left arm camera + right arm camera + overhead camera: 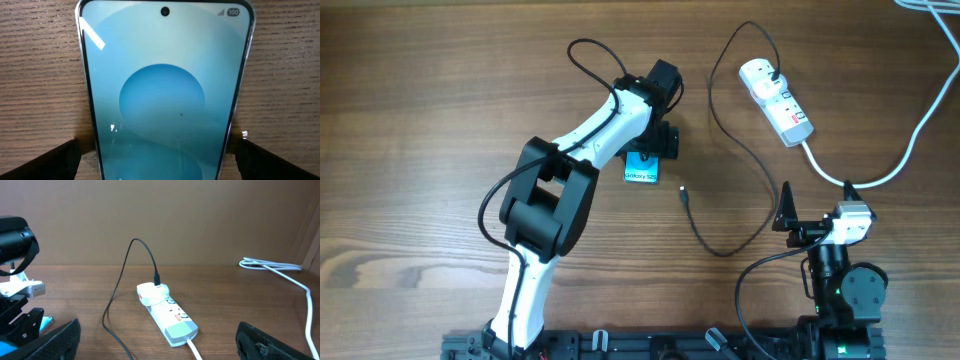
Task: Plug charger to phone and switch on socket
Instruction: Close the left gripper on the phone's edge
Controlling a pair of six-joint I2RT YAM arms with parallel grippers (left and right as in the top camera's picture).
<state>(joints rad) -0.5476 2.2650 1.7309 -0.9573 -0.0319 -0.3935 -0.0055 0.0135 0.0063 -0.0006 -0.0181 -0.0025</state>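
The phone (162,95), with its teal-cyan screen, lies flat on the wooden table. In the overhead view only its "Galaxy S25" end (640,171) shows under the left arm. My left gripper (157,152) is open and straddles the phone, with a small gap on each side. The socket (777,100) lies at the back right and also shows in the right wrist view (167,315). The charger cable (735,140) runs from a white adapter (152,292) on the socket, and its connector tip (683,194) lies loose right of the phone. My right gripper (157,335) is open and empty, near the front.
The socket's thick white cord (910,150) curves off to the back right corner. The left arm (570,160) reaches diagonally across the table's left half. The right arm's base (845,285) stands at the front right. The charger cable loops between socket and phone.
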